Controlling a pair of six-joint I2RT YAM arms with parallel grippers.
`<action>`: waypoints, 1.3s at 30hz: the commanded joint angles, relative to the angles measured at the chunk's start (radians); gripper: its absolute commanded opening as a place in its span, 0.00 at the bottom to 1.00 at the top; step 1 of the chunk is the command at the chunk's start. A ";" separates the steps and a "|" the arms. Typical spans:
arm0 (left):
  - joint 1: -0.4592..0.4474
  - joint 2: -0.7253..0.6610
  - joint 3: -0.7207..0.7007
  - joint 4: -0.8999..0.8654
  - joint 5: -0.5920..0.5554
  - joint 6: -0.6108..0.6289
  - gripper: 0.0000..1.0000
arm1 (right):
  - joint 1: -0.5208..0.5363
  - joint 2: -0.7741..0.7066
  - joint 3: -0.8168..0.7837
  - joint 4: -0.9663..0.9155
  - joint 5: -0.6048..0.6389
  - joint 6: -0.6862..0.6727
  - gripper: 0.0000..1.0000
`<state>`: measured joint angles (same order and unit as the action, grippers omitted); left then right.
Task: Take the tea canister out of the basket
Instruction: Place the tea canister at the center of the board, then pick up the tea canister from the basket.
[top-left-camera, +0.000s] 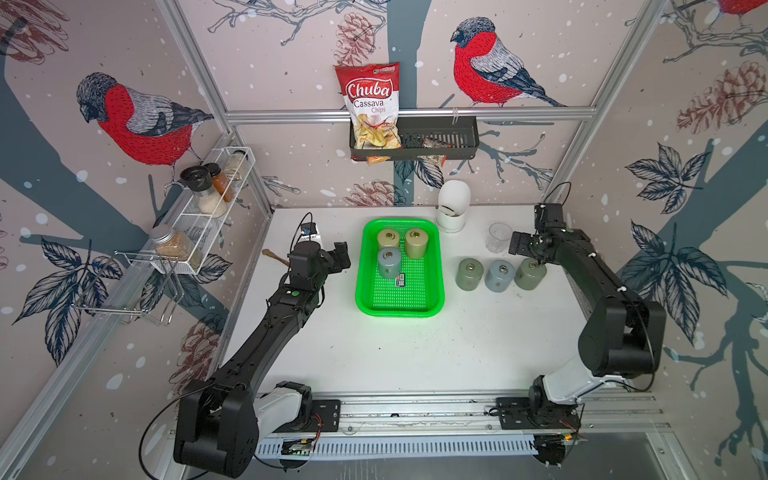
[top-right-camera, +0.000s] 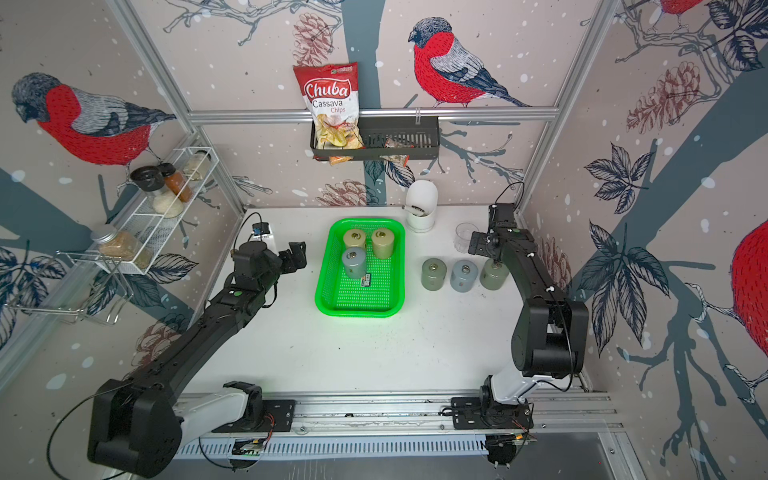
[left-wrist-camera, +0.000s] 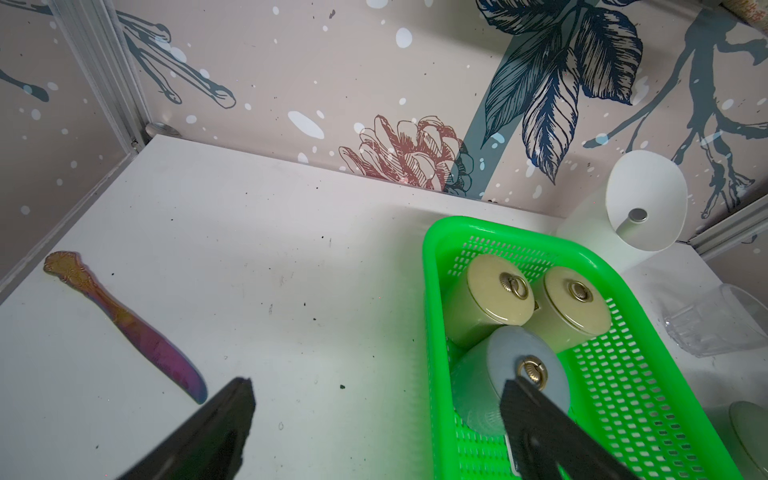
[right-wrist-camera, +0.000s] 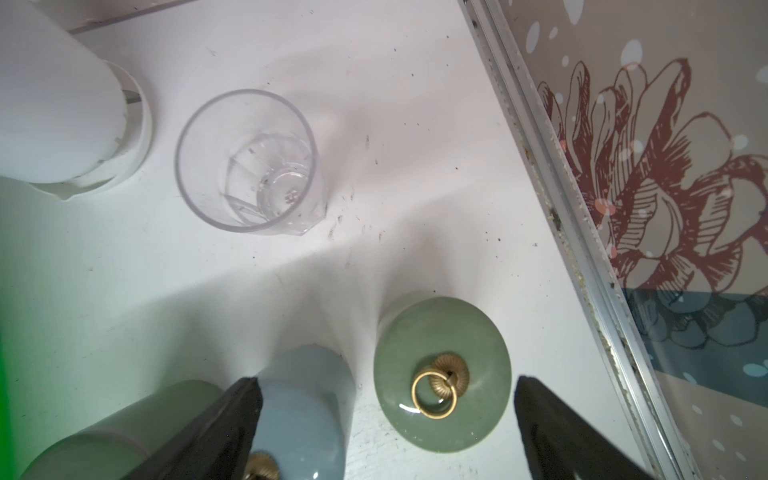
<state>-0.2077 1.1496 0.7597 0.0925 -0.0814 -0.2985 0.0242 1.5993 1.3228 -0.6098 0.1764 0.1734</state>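
Observation:
The bright green basket (top-left-camera: 400, 311) (top-right-camera: 357, 311) (left-wrist-camera: 432, 332) lies mid-table. Three tea canisters stand in its far half: two beige ones (top-left-camera: 388, 239) (top-left-camera: 417, 243) and a blue-grey one (top-left-camera: 389, 262) (left-wrist-camera: 494, 365). Three more canisters stand in a row on the table to its right: green (top-left-camera: 469, 274), blue-grey (top-left-camera: 500, 276), green (top-left-camera: 530, 276). My left gripper (top-left-camera: 341, 257) (left-wrist-camera: 376, 388) hovers open just left of the basket, holding nothing. My right gripper (top-left-camera: 536, 257) (right-wrist-camera: 386, 386) is open above the rightmost green canister (right-wrist-camera: 440, 324), its fingers apart from it on both sides.
A clear glass (top-left-camera: 498, 237) (right-wrist-camera: 245, 162) and a white container (top-left-camera: 453, 208) stand behind the row. An iridescent knife (left-wrist-camera: 124, 324) lies at the far left. A small label (top-left-camera: 400, 279) lies in the basket. The walls carry a black rack (top-left-camera: 436, 139) with a chips bag and a white wire shelf (top-left-camera: 208, 208).

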 joint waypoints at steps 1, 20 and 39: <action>-0.004 -0.005 -0.002 0.004 0.006 -0.001 0.97 | 0.046 -0.028 0.022 -0.020 0.035 -0.026 1.00; -0.004 -0.032 -0.006 -0.001 0.038 -0.007 0.97 | 0.501 -0.018 0.110 0.085 -0.170 -0.042 1.00; -0.002 -0.084 -0.045 -0.018 -0.007 -0.007 0.97 | 0.820 0.517 0.594 -0.045 -0.098 -0.002 1.00</action>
<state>-0.2077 1.0698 0.7185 0.0769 -0.0792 -0.3000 0.8391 2.0674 1.8614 -0.6052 0.0620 0.1555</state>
